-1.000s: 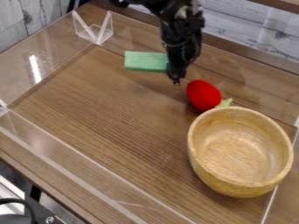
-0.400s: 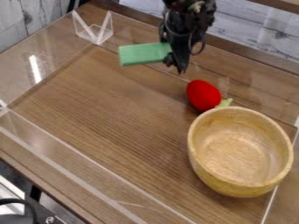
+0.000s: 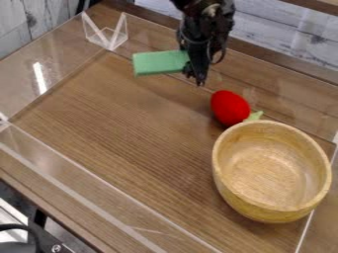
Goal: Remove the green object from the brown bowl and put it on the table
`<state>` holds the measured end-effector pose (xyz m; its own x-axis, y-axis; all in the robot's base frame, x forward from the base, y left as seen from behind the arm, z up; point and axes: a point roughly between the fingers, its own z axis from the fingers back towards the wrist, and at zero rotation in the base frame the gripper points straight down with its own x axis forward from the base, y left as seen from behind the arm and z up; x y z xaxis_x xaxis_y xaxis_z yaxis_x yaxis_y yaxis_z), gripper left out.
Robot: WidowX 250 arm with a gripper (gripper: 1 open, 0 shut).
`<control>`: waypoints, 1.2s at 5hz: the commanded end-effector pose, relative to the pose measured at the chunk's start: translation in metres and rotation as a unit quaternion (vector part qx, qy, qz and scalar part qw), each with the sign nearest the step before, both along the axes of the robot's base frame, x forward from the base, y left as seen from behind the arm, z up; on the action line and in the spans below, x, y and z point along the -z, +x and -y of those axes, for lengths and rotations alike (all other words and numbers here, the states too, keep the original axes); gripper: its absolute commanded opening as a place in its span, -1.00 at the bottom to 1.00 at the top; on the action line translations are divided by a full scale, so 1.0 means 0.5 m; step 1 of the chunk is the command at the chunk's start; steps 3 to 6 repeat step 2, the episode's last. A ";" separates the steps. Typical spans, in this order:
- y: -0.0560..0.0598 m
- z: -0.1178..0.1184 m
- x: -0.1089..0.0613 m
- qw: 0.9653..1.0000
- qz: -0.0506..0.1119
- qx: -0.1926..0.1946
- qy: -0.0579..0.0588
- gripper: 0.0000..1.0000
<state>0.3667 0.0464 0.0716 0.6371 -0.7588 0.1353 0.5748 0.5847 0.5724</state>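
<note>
The green object (image 3: 157,63), a flat green block, hangs slightly tilted just above the table (image 3: 119,128) at the back middle. My gripper (image 3: 197,77) points down and is shut on the block's right end, with one dark finger in front of it. The brown bowl (image 3: 271,170), round and light wood, stands at the front right with nothing in it, well apart from the gripper.
A red strawberry toy (image 3: 230,106) lies between the gripper and the bowl, close to the bowl's far rim. Low clear acrylic walls (image 3: 40,148) run round the tabletop, and a clear angled piece (image 3: 103,33) stands at the back left.
The gripper has moved a little left and rolled, carrying the green block with it. The block now sits further left and more tilted. Bowl and strawberry have not moved.
</note>
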 end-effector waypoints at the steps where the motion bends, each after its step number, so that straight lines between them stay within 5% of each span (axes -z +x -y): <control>1: 0.012 -0.020 -0.043 0.999 0.038 -0.010 0.002 -1.00; 6: 0.010 -0.032 -0.036 0.999 0.040 -0.017 0.001 -1.00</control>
